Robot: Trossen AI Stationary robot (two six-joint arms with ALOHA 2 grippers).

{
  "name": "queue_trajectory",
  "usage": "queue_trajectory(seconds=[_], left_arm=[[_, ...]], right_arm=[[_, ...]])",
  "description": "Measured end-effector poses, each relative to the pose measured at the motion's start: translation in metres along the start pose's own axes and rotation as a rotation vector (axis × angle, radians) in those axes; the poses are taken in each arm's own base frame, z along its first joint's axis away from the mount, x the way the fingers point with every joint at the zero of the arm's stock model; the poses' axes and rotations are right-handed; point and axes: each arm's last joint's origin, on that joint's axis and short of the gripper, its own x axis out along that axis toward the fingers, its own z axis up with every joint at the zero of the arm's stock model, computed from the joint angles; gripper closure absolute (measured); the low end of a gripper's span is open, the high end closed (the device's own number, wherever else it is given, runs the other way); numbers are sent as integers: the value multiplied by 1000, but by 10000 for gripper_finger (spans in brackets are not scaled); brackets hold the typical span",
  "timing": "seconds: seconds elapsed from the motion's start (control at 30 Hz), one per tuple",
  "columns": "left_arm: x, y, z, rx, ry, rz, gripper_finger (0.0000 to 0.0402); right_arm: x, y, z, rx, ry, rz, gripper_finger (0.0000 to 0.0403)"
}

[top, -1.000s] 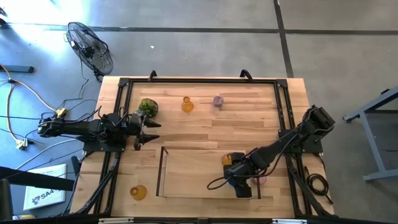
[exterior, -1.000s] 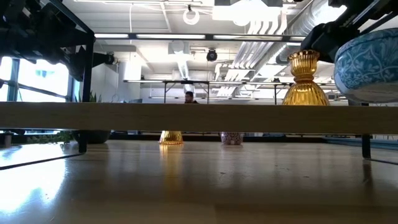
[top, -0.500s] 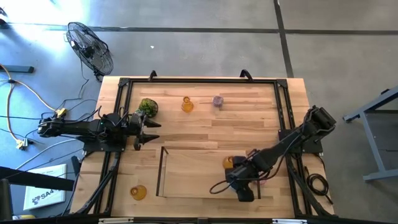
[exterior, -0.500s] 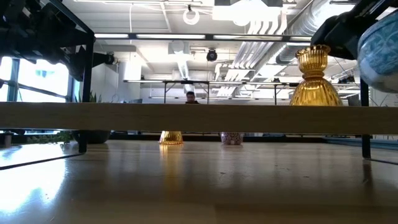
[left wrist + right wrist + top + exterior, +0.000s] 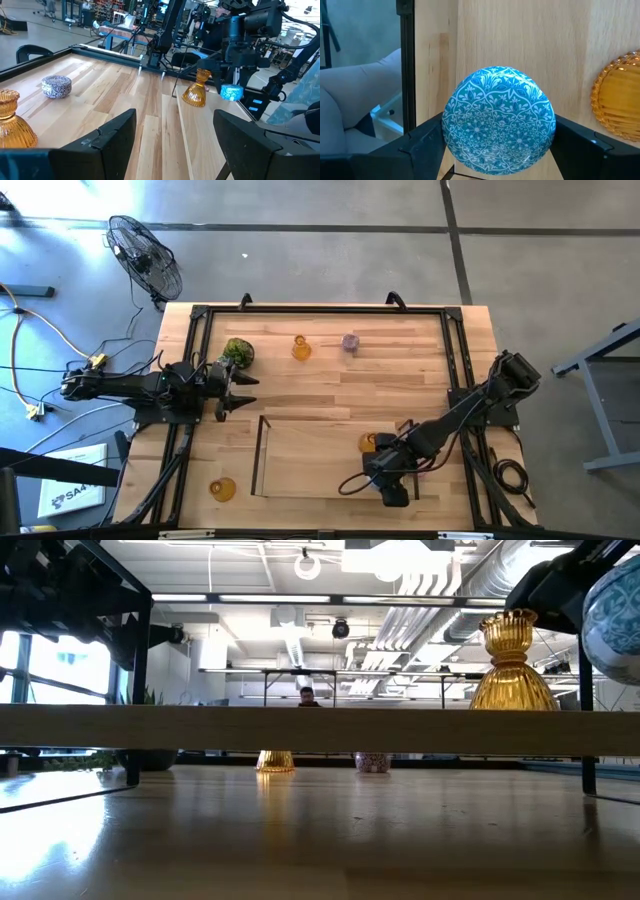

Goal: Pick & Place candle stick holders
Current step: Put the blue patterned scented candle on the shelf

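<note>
Right wrist view: the light blue holder (image 5: 498, 120), round with a white leaf pattern, sits squarely between the right gripper (image 5: 498, 145) jaws, which are clamped on its sides. Its axis leans somewhat off straight down at the worktop (image 5: 520, 40), so release needs some turning upright, not only a drop. Just beside it stands an amber holder (image 5: 617, 95), apart from the jaws.

High view: right gripper (image 5: 392, 475) hangs over the near right part of the worktop, inside the dark frame outline (image 5: 262, 455). Judged: placing step, holder near its spot; watch the amber neighbour.

Other holders: amber one (image 5: 300, 348) and mauve one (image 5: 350, 341) at the far side, another amber (image 5: 222, 488) at the near left corner.

Left gripper (image 5: 238, 390) waits at the left edge by the green mossy ball (image 5: 237, 352), jaws apart, empty. The right arm is the nearer.
</note>
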Motion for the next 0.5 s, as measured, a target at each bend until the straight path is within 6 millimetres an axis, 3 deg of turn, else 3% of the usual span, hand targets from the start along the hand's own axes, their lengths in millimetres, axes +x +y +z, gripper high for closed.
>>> queue_trajectory(seconds=[0.5], left_arm=[[0, 0, 0, 0, 0, 0, 140]], right_arm=[[1, -2, -1, 43, -11, -36, 104]])
